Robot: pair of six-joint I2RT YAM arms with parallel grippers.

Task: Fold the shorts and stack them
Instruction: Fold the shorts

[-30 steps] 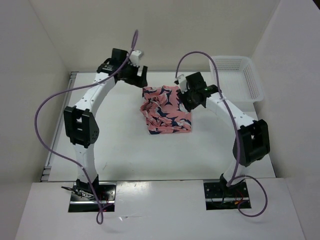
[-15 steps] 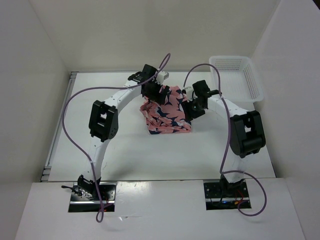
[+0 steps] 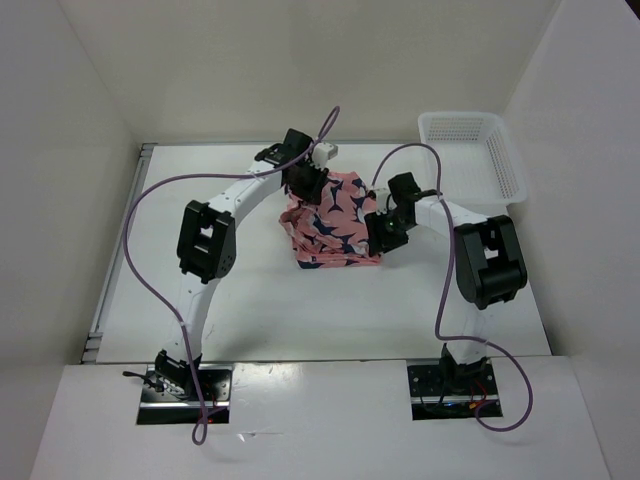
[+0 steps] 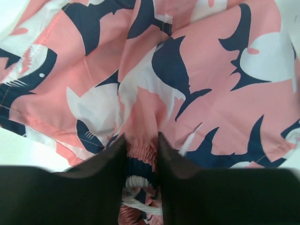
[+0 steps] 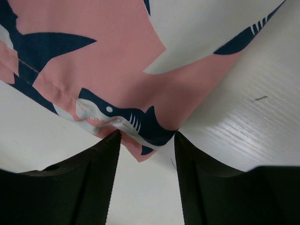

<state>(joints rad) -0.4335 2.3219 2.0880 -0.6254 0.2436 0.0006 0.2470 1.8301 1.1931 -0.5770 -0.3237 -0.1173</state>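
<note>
The salmon-pink shorts with navy and white shark shapes lie crumpled in the middle of the table. My left gripper is at their far left edge, and in the left wrist view it is shut on the gathered waistband of the shorts. My right gripper sits low at the shorts' right side. In the right wrist view it is open, with a hem corner of the shorts lying between the fingertips and table showing on either side.
A white mesh basket stands at the back right corner. White walls enclose the table on the left, back and right. Purple cables loop above both arms.
My left arm swung in from the back left onto the shorts' far edge and closed on the waistband. My right gripper slid down toward the shorts' near right corner.
</note>
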